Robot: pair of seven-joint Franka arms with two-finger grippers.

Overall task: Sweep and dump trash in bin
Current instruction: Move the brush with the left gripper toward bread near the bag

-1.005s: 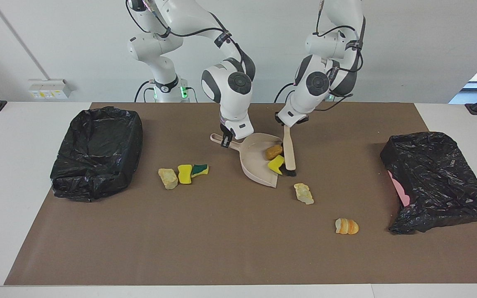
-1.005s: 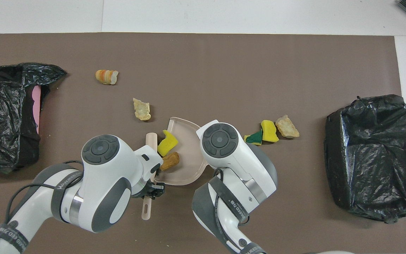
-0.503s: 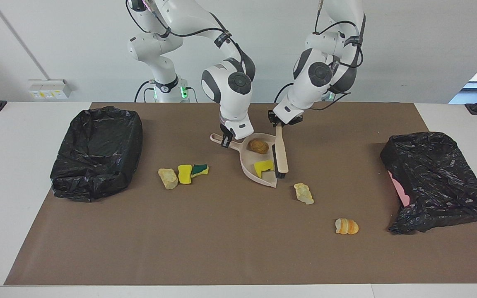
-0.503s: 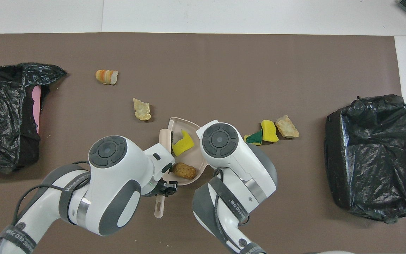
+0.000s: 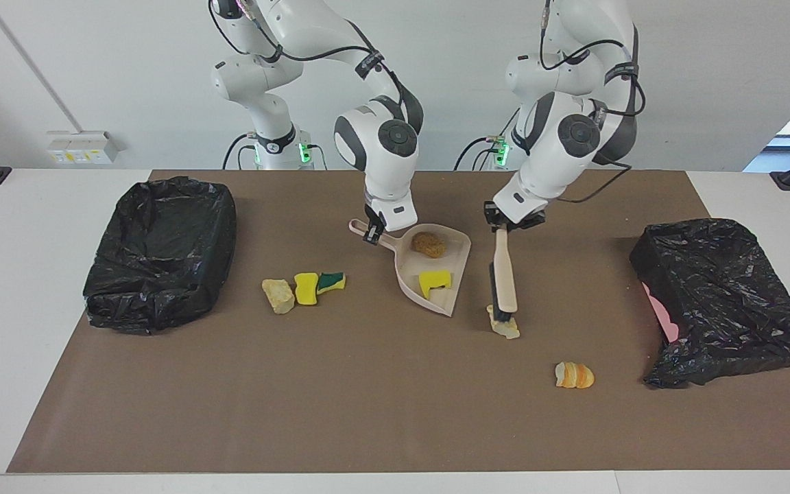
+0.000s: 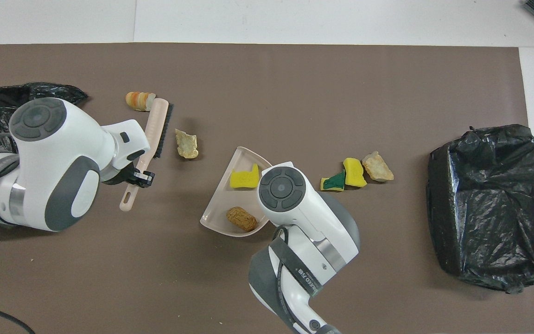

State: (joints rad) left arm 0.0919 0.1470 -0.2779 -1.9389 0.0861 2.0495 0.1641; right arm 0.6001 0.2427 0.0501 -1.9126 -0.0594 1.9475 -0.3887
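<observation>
On a brown mat (image 5: 340, 412) spread over a white table (image 5: 11, 329), two Franka arms work among scattered scraps. Reading across the facing view: a bin lined with a black bag (image 5: 160, 250) sits at the right arm's end; beside it lie a beige chunk (image 5: 278, 296), a yellow sponge piece (image 5: 306, 288) and a green-and-yellow sponge piece (image 5: 330, 281), touching in a row. The right gripper (image 5: 372, 232) is clamped on the handle of the beige dustpan (image 5: 451, 288), which holds a brown bread-like lump (image 5: 428, 244) and a yellow sponge scrap (image 5: 435, 280). The left gripper (image 5: 513, 223) is closed on the handle of a beige brush (image 5: 504, 274), whose dark bristles are held clear of a pale stone-like chunk (image 5: 505, 328). An orange bread-like lump (image 5: 574, 375) lies farther from the robots. A second black-bagged bin (image 5: 724, 295), with pink showing at its edge, sits at the left arm's end. Lettering on the arms' wrist bands is too small to read.
</observation>
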